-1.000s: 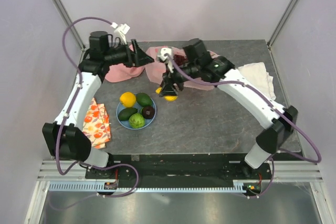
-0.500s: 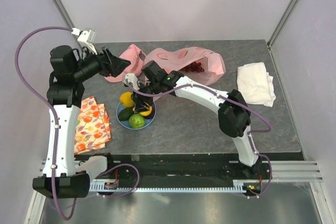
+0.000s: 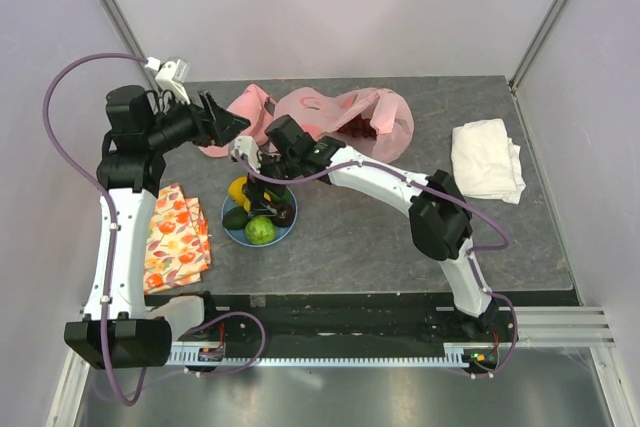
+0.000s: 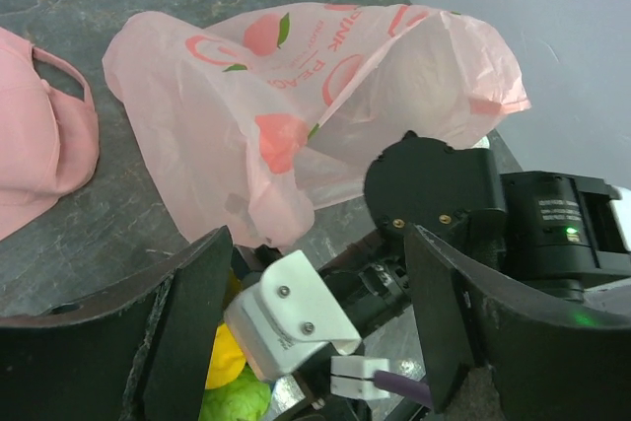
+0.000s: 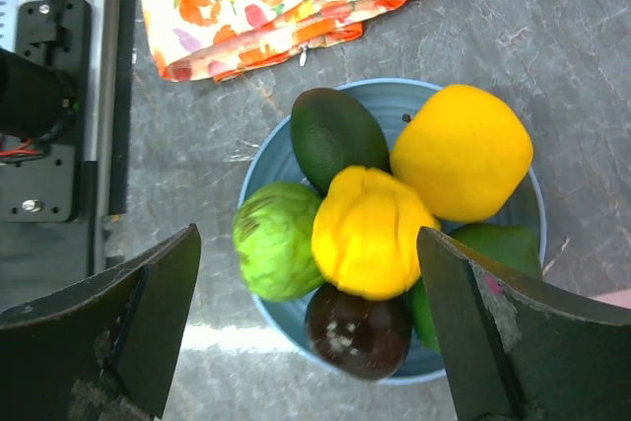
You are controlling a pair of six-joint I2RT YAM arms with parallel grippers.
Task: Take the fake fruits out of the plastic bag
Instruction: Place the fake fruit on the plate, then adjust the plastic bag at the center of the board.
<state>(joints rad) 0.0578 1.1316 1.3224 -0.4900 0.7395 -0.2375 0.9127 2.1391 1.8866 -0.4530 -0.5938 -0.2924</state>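
1. Evidently, the right fingers [image 5: 118, 342] are spread wide and nothing is gripped. Directly below the gap between them, the blue plate [image 5: 394, 96] is heaped with the fake fruits. A lumpy yellow one [image 5: 370, 234] is perched above the green round one [image 5: 276, 242], an avocado [image 5: 337, 135], the lemon [image 5: 461, 153] and the dark purple one [image 5: 357, 332]. This top fruit is judged unstable: it could be nudged off the heap and sent rolling onto the bench [image 5: 513, 27] if it is brushed by a finger when the arm is lifted away.
2. The left fingers [image 4: 148, 342] are likewise parted and empty, so the plastic bag [image 4: 325, 86], lying just beyond them, is held by nothing. Its slack mouth could be collapsed over the contents when it is reached into.
3. The red grape bunch [image 3: 362, 127] is seen inside the bag, well apart from both sets of fingers. The thin film could be pinched together with the bunch, and the whole bag dragged along.
4. The right wrist [image 4: 434, 184] is framed closely between the left fingers in the left wrist view. A collision could be caused if one arm is moved before the other is cleared.
5. Little room is left on the plate, so the bunch may be spilled over the rim if it is set there.
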